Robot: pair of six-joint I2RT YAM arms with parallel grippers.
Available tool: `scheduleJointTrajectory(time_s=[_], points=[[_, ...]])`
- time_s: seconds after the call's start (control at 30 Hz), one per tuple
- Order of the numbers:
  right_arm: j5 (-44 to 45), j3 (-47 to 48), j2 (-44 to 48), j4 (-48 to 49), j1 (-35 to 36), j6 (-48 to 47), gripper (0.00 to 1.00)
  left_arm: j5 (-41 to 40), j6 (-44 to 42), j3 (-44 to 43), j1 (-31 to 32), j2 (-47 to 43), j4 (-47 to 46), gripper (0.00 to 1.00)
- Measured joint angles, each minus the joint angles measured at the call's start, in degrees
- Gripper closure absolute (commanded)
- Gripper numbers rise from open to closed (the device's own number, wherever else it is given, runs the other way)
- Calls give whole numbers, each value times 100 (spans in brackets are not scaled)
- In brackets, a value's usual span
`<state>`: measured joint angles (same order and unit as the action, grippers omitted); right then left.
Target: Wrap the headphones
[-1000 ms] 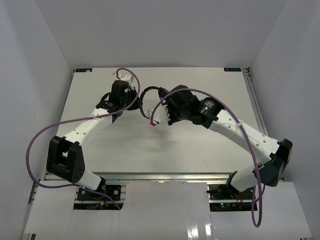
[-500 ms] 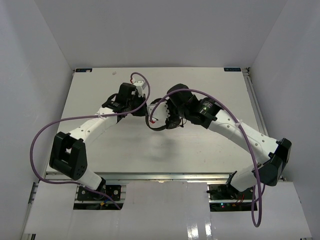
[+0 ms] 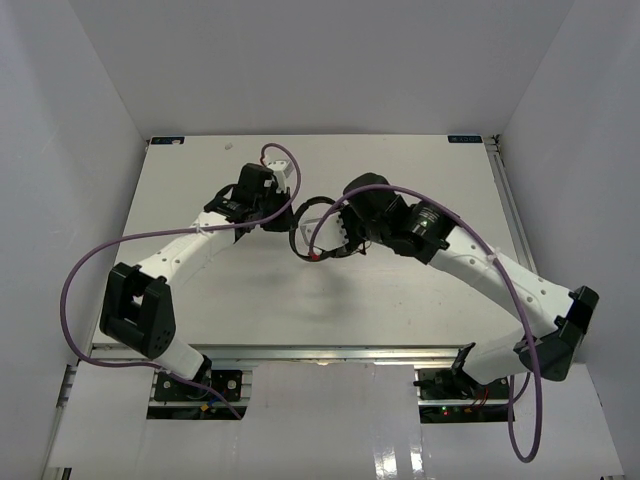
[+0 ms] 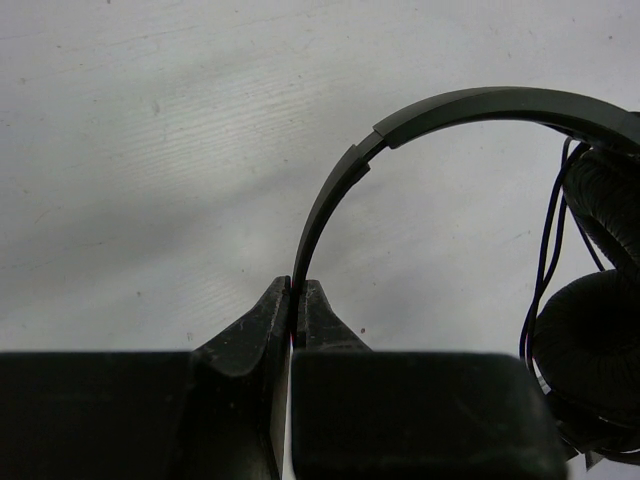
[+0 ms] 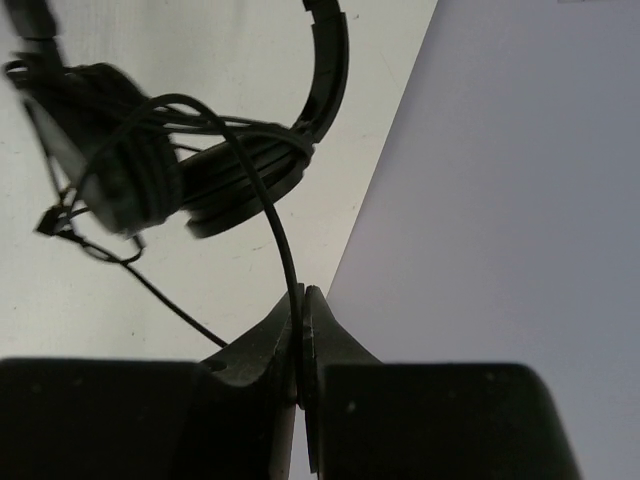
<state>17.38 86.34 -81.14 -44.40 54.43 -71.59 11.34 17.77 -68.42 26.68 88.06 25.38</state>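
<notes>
The black headphones [image 3: 312, 226] hang between my two arms above the middle of the table. My left gripper [image 4: 297, 292] is shut on the thin curved headband [image 4: 430, 115]; the two padded earcups [image 4: 595, 330] show at the right of the left wrist view. My right gripper [image 5: 301, 297] is shut on the thin black cord [image 5: 268, 205], which loops up to the earcups [image 5: 150, 180], where several turns of cord lie around them. In the top view the left gripper [image 3: 283, 218] is left of the headphones and the right gripper [image 3: 338, 232] is right of them.
Thick purple robot cables [image 3: 90, 265] arc over both arms. White walls [image 3: 80, 110] enclose the white table [image 3: 330, 300] on the left, back and right. The back wall [image 5: 520, 180] fills the right side of the right wrist view.
My right arm has kept its gripper nearly in place, its elbow moving outward. My left gripper has moved toward the front with the headband.
</notes>
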Motion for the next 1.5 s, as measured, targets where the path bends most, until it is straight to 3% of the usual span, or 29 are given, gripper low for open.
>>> scheduleJointTrajectory(time_s=[0.27,0.8,1.5], points=[[-460,-542,928,-461,241,0,92,6,819,-51,-359,99,-307,100],[-650,-999,1173,-682,326,45,92,175,1757,-802,-502,336,-489,100],[-553,-1394,1796,-860,335,-226,92,-331,2790,-584,-627,196,-1021,100]])
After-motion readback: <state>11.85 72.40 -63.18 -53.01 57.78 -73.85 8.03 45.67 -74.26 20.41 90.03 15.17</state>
